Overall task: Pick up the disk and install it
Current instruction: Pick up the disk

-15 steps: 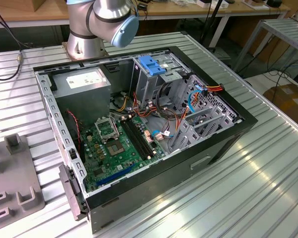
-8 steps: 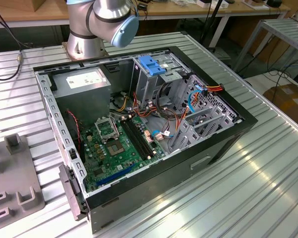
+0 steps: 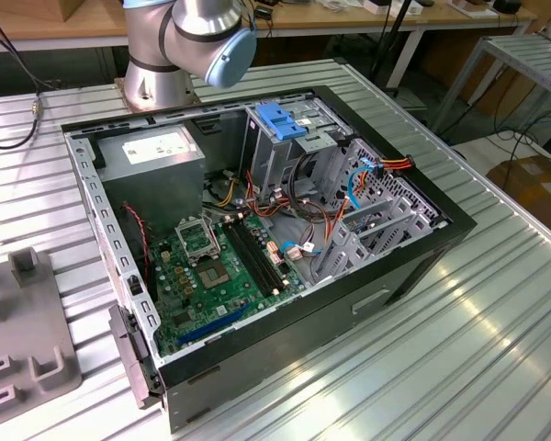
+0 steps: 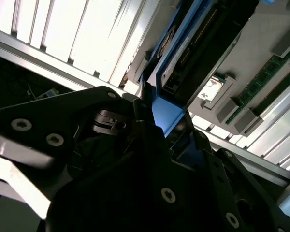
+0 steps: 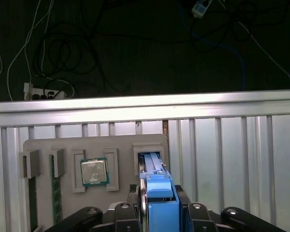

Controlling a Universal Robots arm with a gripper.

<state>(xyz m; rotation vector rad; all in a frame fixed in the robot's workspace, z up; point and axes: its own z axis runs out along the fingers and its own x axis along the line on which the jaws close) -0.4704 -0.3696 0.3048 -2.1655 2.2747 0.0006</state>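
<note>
On the exterior view's left you have a grey fixture block (image 3: 28,340) lying on the ribbed metal table (image 3: 459,367). Next to it is the open computer case (image 3: 459,220). Inside it, from that side across, sit the grey power-supply box (image 3: 151,152), the green motherboard (image 3: 211,276) on the floor of the case, and the tall metal drive cage (image 3: 271,156) topped by a blue bracket (image 3: 283,121). Past the cage, orange and red cables (image 3: 386,167) run near the far wall.

In the first wrist view you see a grey parts tray (image 5: 121,142) near the table's edge, with dark floor and loose cords (image 5: 63,53) beyond. Its pockets hold two memory sticks (image 5: 32,203), then a processor chip (image 5: 94,172) lying flat in a square recess. The disk (image 5: 159,193) stands on edge in the tray's end slot, its blue carrier rail facing the camera. The second wrist view shows the same disk (image 4: 165,112) side-on, dark body above the blue rail.

Your arm (image 3: 188,41) is bolted to the table behind the case, and its shoulder joint rises out of the exterior view. The gripper (image 5: 158,191) is at the tray, straddling the disk. Its black fingers (image 5: 133,192) lie against both flanks of the carrier, closed down to the disk's thickness and clamping it, with the disk's lower part in the slot.
</note>
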